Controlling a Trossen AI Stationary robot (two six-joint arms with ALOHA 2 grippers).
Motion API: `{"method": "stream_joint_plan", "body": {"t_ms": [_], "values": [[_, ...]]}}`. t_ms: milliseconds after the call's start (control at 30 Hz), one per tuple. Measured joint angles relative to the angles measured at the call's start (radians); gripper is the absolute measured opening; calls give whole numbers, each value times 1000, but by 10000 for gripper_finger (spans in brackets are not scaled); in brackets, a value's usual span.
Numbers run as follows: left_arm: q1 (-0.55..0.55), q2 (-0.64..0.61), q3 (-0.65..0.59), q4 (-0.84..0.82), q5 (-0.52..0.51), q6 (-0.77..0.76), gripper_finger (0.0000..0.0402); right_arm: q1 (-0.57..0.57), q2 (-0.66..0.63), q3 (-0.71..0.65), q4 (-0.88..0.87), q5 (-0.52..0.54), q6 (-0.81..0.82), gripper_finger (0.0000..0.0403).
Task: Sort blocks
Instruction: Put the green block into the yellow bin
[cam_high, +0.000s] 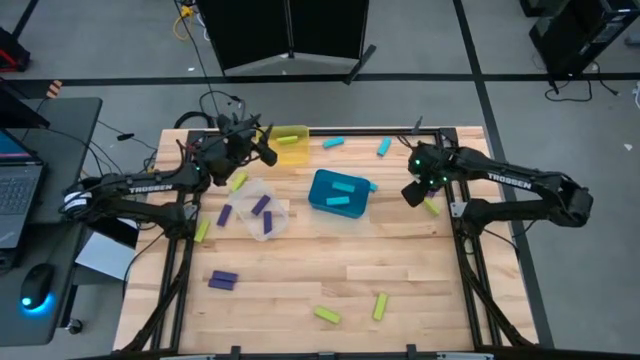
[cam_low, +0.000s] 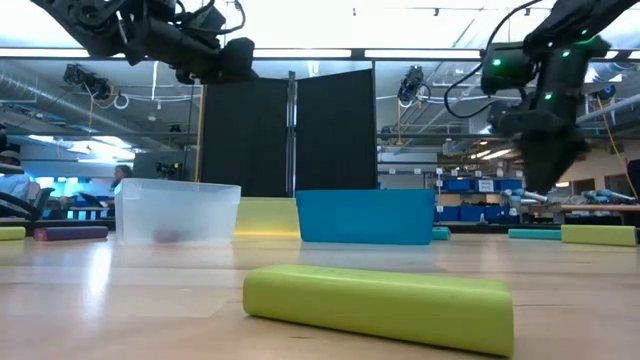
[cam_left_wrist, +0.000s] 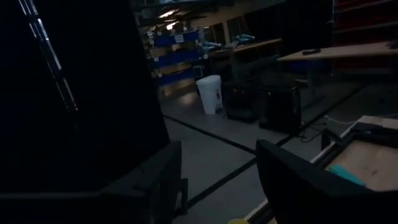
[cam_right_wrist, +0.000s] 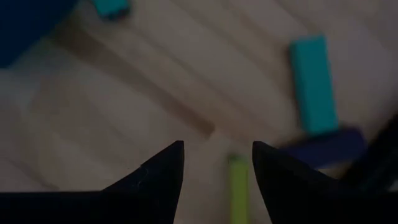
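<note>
Small blocks lie scattered on the wooden table: cyan ones (cam_high: 333, 142) near the far edge, purple ones (cam_high: 223, 281) on the left, yellow-green ones (cam_high: 327, 316) near the front. My right gripper (cam_high: 415, 190) hangs open, pointing down, right of the teal bin (cam_high: 340, 205). A yellow-green block (cam_right_wrist: 238, 186) lies flat on the table below its fingers, untouched. My left gripper (cam_high: 265, 148) is raised by the yellow bin (cam_high: 291, 148), open and empty (cam_left_wrist: 217, 155), looking out over the far edge.
The teal bin holds cyan blocks (cam_high: 345, 187). The clear bin (cam_high: 262, 225) to its left holds purple blocks (cam_high: 260, 205). A cyan block (cam_right_wrist: 314, 84) lies beyond my right gripper. A yellow-green block (cam_low: 380, 305) lies close in the low view. Two yellow-green blocks lie at the table's middle front.
</note>
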Motion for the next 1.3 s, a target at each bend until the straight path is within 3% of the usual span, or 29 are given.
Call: {"method": "stream_joint_plan", "body": {"t_ms": [233,433,733,1300], "values": [[19,0,0,9,57,-4,213,108,-52,0,-166,-6,218,201],[19,0,0,9,90,-8,213,188,-36,0,-184,30,306,201],[18,0,0,7,175,-84,214,242,83,0,-178,97,361,201],[18,-1,0,-1,177,-105,214,211,356,2,-60,111,344,201]]}}
